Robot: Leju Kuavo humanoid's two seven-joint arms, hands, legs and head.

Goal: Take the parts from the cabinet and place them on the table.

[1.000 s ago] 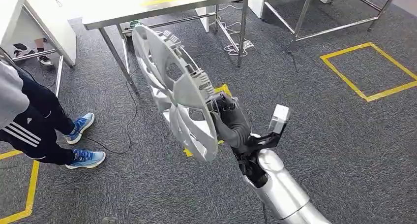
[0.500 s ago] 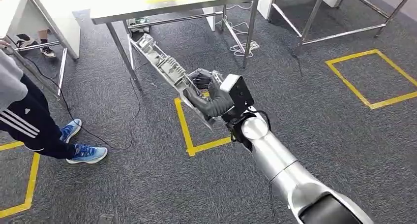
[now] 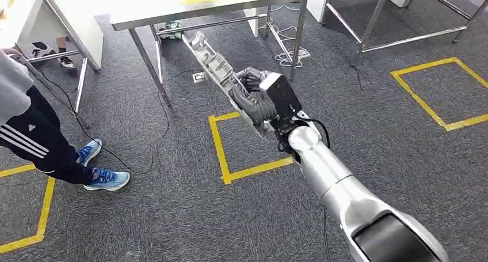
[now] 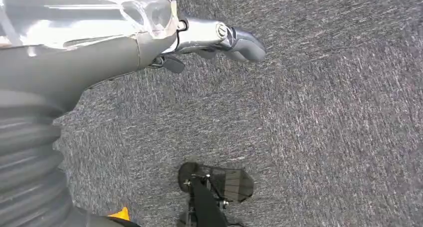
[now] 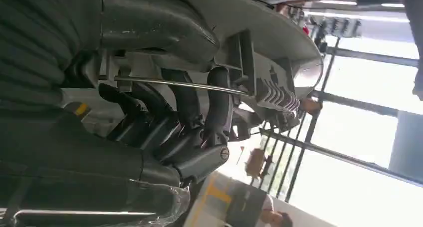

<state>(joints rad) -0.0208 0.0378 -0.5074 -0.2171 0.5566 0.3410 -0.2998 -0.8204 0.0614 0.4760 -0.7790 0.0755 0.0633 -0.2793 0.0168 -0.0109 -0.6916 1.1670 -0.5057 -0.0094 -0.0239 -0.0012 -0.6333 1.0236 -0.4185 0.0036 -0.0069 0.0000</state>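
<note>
Since the frame half a second back, the right hand [image 3: 255,95] and its load sit higher in the head view and closer to the table, though the whole floor pattern has slid as well, so the camera has moved too. That hand, at the centre of the frame, is closed around the rim of a silver-grey plastic wheel cover [image 3: 216,69], seen almost edge-on and tilted, running from the hand up and left toward the table's underside; in the right wrist view the dark fingers [image 5: 184,105] hook over the cover's inner ribs and a thin wire retaining ring [image 5: 179,85]. The silver right arm [image 3: 339,187] runs down to the lower right corner. In the left wrist view the left hand [image 4: 219,37] hangs over the carpet holding nothing, its fingers stretched out. A stainless-steel table with slim metal legs [image 3: 144,52] spans the top of the head view, with white cables [image 3: 285,54] on the floor beneath it. Dark grey carpet [image 3: 172,216] covers the room, marked with yellow tape squares [image 3: 221,152]. At the left edge stands a person in dark striped trousers and blue trainers [image 3: 106,180].
</note>
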